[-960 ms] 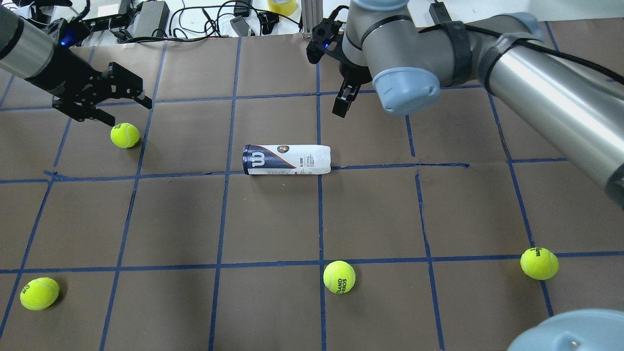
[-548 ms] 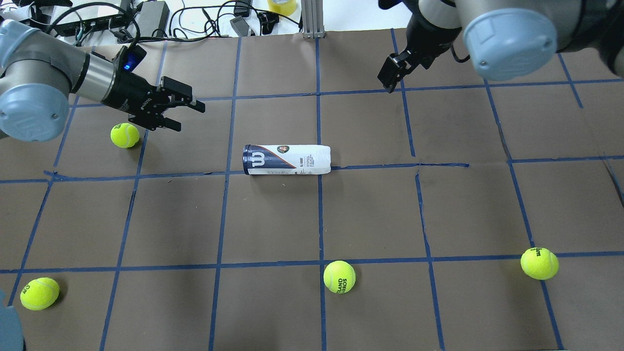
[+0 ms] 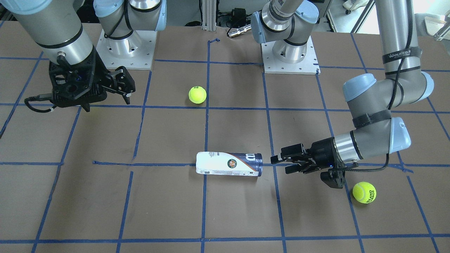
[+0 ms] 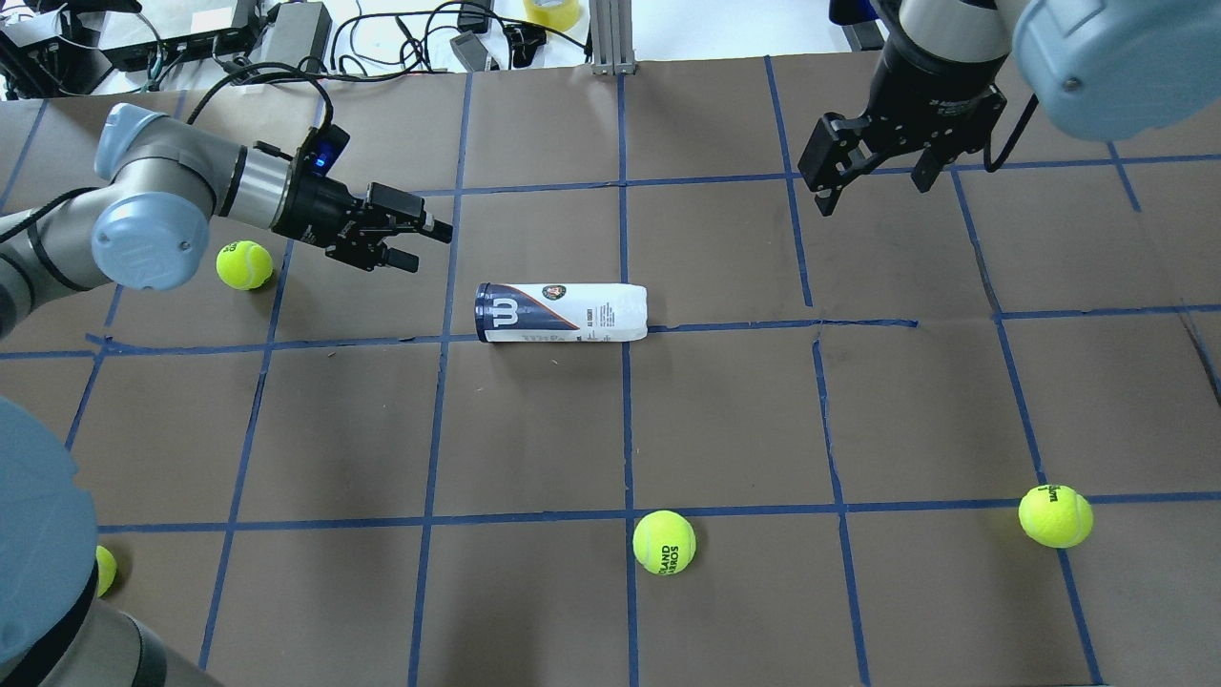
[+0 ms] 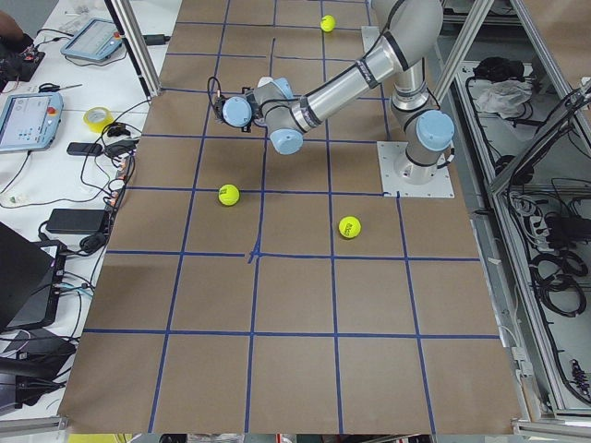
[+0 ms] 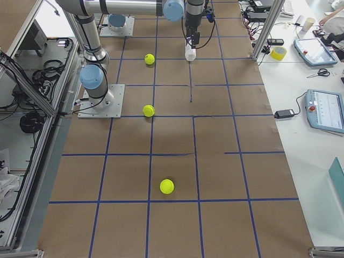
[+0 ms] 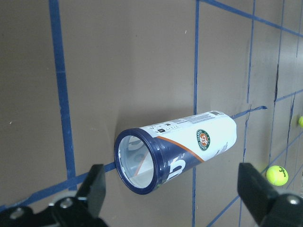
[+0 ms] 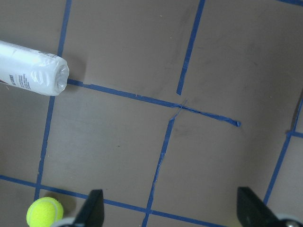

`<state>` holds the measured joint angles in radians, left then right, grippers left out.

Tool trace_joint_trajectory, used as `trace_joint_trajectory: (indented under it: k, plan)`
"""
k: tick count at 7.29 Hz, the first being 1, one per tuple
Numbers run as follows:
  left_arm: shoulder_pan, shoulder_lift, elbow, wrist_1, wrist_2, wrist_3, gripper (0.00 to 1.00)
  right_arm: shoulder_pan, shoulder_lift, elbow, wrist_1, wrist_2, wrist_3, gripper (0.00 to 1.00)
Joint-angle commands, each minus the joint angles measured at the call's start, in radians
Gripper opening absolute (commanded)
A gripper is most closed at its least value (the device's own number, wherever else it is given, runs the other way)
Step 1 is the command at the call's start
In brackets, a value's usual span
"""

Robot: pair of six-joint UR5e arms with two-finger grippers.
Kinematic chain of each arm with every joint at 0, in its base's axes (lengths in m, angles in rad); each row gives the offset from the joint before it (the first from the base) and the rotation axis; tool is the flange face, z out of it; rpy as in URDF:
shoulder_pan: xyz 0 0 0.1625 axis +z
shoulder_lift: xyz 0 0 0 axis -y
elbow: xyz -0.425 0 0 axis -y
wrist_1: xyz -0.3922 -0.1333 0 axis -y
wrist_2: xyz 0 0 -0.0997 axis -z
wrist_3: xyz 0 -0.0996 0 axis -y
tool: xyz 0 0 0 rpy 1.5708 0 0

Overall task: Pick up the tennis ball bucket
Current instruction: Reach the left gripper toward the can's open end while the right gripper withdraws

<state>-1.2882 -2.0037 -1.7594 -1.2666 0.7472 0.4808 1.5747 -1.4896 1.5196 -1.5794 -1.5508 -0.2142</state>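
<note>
— Position of the tennis ball bucket [image 4: 561,312]?

— On its side on the table [image 4: 534,429], near the middle, lying along a blue tape line [image 4: 763,324]. Its navy rim faces the robot's left and its white crimped end faces the robot's right. Nothing touches it.

— And the left gripper [image 4: 427,248]?

— Low and slanting down, aimed at the rim end from the robot's left. It is near the bucket but apart from it. The jaws are spread wide with nothing between them. In the left wrist view the bucket's round mouth shows between the two fingertips [image 7: 94,184], further off.

— Right gripper [image 4: 873,186]?

— Well apart from the bucket, over the far right part of the table, fingers pointing down. It too is spread wide and holds nothing. Its wrist view catches only the bucket's white end at the upper left edge, plus one ball low down.

— Loose tennis balls [image 4: 664,542]?

— That one lies on the near side of the bucket, well apart from it. Another ball [image 4: 244,264] sits just beside the left arm [image 4: 153,205], and a third ball [image 4: 1055,515] lies toward the near right. At the near left there is what looks like a fourth ball [image 4: 105,570], mostly hidden behind the arm's big joint.
</note>
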Motion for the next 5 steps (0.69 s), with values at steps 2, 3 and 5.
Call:
trace_joint_trajectory:
  k: [2,3,5]
  plan:
    - [-0.022,-0.058,-0.028,-0.002,-0.100,0.051,1.00,-0.013,-0.008,-0.001,0.019,-0.008,0.016,1.00]
    - [-0.034,-0.058,-0.049,-0.001,-0.100,0.055,1.00,-0.021,-0.014,-0.003,0.021,-0.006,0.062,1.00]
    - [-0.045,-0.060,-0.071,0.000,-0.100,0.053,1.00,-0.033,-0.027,-0.001,0.021,-0.006,0.188,1.00]
